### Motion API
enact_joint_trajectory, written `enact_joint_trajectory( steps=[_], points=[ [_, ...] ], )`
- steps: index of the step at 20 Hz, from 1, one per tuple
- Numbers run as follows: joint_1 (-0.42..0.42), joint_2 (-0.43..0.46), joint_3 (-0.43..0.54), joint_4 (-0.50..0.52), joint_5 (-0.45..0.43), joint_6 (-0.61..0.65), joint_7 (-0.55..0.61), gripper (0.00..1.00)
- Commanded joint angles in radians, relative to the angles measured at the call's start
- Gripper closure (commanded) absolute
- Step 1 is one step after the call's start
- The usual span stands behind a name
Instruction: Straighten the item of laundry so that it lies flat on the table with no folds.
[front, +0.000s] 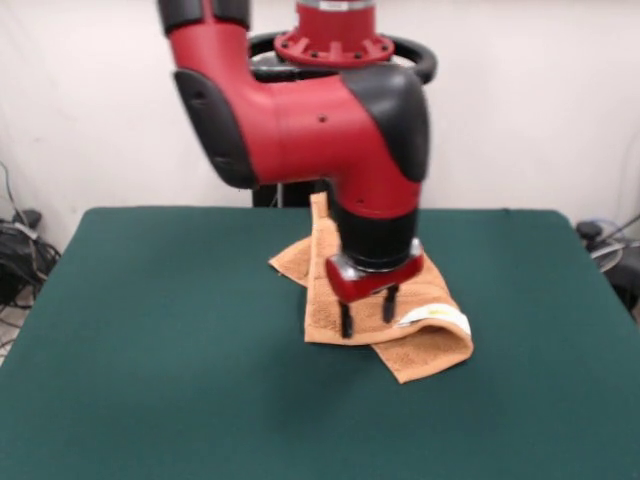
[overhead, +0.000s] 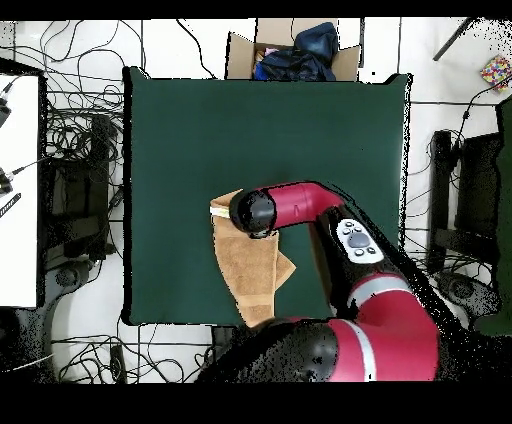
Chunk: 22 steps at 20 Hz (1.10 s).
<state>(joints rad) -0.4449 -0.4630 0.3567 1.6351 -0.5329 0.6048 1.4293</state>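
The orange-tan towel (front: 375, 305) lies crumpled and folded near the middle of the green desk (front: 150, 330), one long strip trailing toward the robot's base (its white label (front: 438, 318) shows at the near fold). The gripper (front: 367, 310) hangs directly over it, fingers (front: 346, 320) apart, tips at the cloth.

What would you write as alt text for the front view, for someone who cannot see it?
A red and black robot arm lowers its hand, two dark fingers apart, over a crumpled, folded orange-tan terry-cloth towel on a dark green felt-topped table. A small white label shows on the towel.
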Motion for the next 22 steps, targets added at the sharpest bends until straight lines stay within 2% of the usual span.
enact_joint_trajectory(
  steps=[1, 5, 12, 22],
  points=[
    [0.058, 0.016, -0.020, -0.007, -0.006, -0.059, 0.144, 0.00],
    [0.076, 0.018, -0.027, -0.011, 0.007, -0.059, 0.154, 0.00],
    [0.045, -0.010, -0.021, 0.040, 0.000, -0.085, 0.123, 0.00],
    [-0.090, -0.104, -0.004, 0.145, -0.039, -0.052, -0.014, 0.00]
  ],
)
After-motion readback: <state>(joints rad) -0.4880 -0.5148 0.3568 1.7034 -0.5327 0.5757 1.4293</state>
